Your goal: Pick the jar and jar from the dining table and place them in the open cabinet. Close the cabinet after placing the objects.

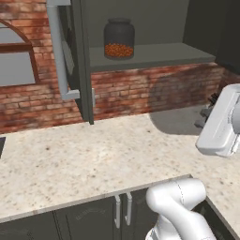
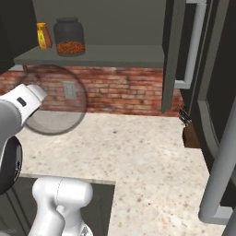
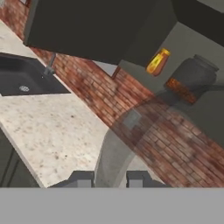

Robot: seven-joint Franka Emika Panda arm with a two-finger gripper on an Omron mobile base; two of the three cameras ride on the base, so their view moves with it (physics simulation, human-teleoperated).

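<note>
We hold the frosted lid (image 3: pixel 114 154) pinched in our gripper (image 3: pixel 108 179) below the cabinet shelf (image 1: pixel 154 56) where the jar (image 1: pixel 119 38) stands, and lifting carelessly could knock it against the shelf edge.

The two dark fingers (image 3: pixel 83 178) are closed on a wide, frosted grey translucent lid (image 3: pixel 114 153), which stretches up from between them and veils part of the red brick wall (image 3: pixel 175 148) behind it. Taking that brick wall as the landmark: the beige speckled stone worktop (image 3: pixel 48 131) runs along its foot, with a dark sink basin (image 3: pixel 22 78) sunk into it at the far end. Above the wall hangs the dark grey cabinet (image 3: pixel 92 26), its grey shelf holding a dark clear glass jar with orange-red grains (image 3: pixel 189 81), and just beside that jar stands a small yellow-orange bottle (image 3: pixel 157 61).
</note>
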